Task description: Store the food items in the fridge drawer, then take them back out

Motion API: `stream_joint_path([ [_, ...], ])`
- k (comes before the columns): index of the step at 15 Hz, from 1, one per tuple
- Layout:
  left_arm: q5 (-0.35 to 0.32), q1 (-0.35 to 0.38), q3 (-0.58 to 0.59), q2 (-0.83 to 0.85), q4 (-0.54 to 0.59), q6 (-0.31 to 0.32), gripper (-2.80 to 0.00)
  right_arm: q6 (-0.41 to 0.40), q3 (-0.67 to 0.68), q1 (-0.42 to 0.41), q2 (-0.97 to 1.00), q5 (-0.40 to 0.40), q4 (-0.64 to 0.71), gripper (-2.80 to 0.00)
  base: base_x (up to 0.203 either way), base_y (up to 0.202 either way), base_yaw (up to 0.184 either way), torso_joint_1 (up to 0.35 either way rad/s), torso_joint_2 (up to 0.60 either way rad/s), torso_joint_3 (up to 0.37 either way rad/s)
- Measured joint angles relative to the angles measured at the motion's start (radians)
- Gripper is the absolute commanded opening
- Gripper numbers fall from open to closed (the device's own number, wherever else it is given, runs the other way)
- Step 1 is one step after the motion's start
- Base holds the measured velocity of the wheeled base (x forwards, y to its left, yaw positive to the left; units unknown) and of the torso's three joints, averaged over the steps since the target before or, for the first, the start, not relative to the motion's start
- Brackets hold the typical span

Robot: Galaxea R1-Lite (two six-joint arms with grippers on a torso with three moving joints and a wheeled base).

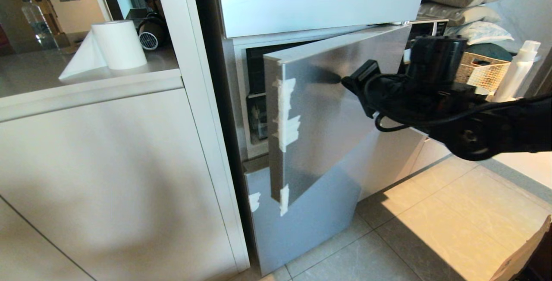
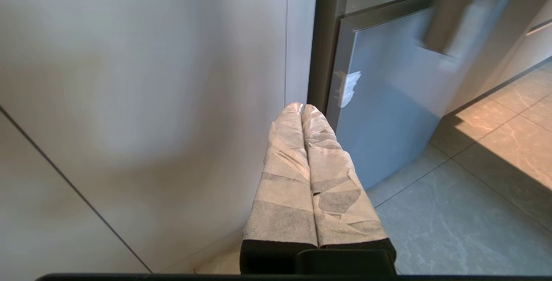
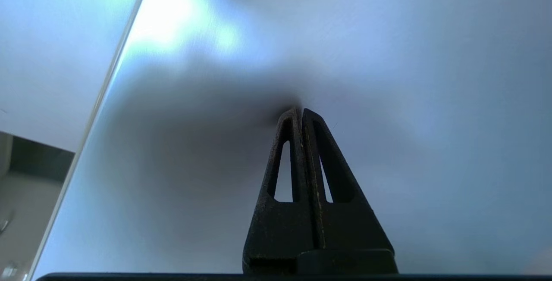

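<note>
Fridge drawer hidden behind steel door [image 1: 327, 113]; right gripper [image 3: 300, 110] fingers closed, empty, touching it.

The half-open fridge door [image 1: 327, 113] hides most of the compartment behind it; only a dark strip shows past the door's taped edge, and what sits in there cannot be told. No drawer or food shows anywhere. The right gripper [image 1: 345, 80] has its tips against the door's face, its arm cut off by the head view's right edge. Right of the door, the arm covers part of a woven basket [image 1: 478, 72]. A cardboard corner [image 1: 528, 251] is cropped.
</note>
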Motion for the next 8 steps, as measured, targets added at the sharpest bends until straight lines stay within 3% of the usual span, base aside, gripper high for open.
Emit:
stream_joint_path([
  [2,0.000,0.000,0.000,0.000,0.000,0.000,-2.80,-0.004,-0.148,0.045,0.121,0.044,0.010,-2.80,0.000,0.000,0.000,0.000,0.00,0.000],
  [4,0.000,0.000,0.000,0.000,0.000,0.000,-2.80,-0.002,-0.181,0.065,0.167,0.068,0.002,-2.80,0.000,0.000,0.000,0.000,0.00,0.000],
  [8,0.000,0.000,0.000,0.000,0.000,0.000,-2.80,-0.022,0.034,0.068,0.060,0.071,-0.082,-2.80,0.000,0.000,0.000,0.000,0.00,0.000],
])
